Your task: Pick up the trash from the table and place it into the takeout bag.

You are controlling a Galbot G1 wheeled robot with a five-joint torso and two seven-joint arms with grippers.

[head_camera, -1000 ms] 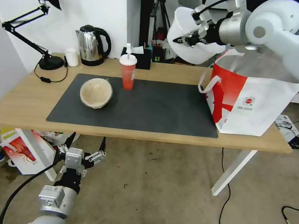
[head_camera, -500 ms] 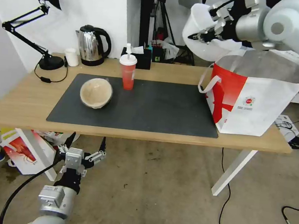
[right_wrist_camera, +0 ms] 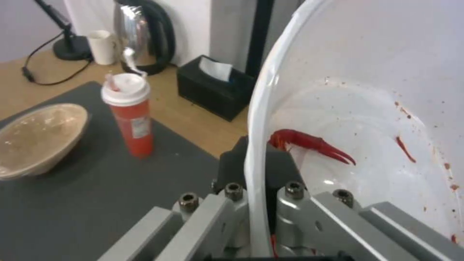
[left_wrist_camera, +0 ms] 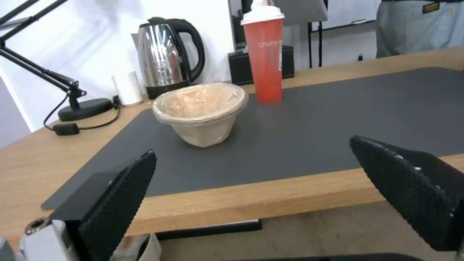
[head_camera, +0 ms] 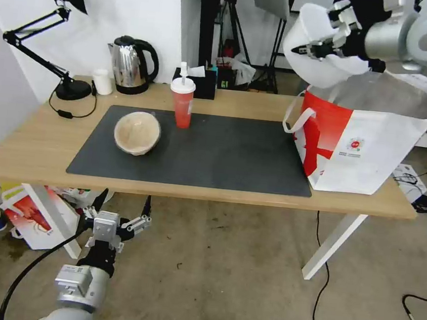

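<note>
From the head camera, the right tool (head_camera: 321, 48) is clamped on the rim of the white bowl (head_camera: 313, 35), carrying it tilted in the air above the open mouth of the takeout bag (head_camera: 362, 145), which stands directly below it on the bench (head_camera: 32, 146). The bowl is not yet inside, so none of the three pieces of trash appears bagged. The beige bowl (head_camera: 137, 132) and the red drink cup (head_camera: 182, 101) sit on the dark mat (head_camera: 224, 156), well off to the left of that tool. The left tool (head_camera: 115, 223) hangs spread wide below the bench's front edge, holding nothing.

At the left wrist, the left tool's two black pads (left_wrist_camera: 116, 203) stand far apart, with the beige bowl (left_wrist_camera: 201, 112) ahead of them and the cup (left_wrist_camera: 264, 54) just beyond it.

At the right wrist, the right tool (right_wrist_camera: 256, 203) pinches the white bowl's thin rim (right_wrist_camera: 256, 119); red crayfish scraps (right_wrist_camera: 309, 143) cling inside. The cup (right_wrist_camera: 130, 112) and beige bowl (right_wrist_camera: 36, 136) wait below, both judged left to collect.
</note>
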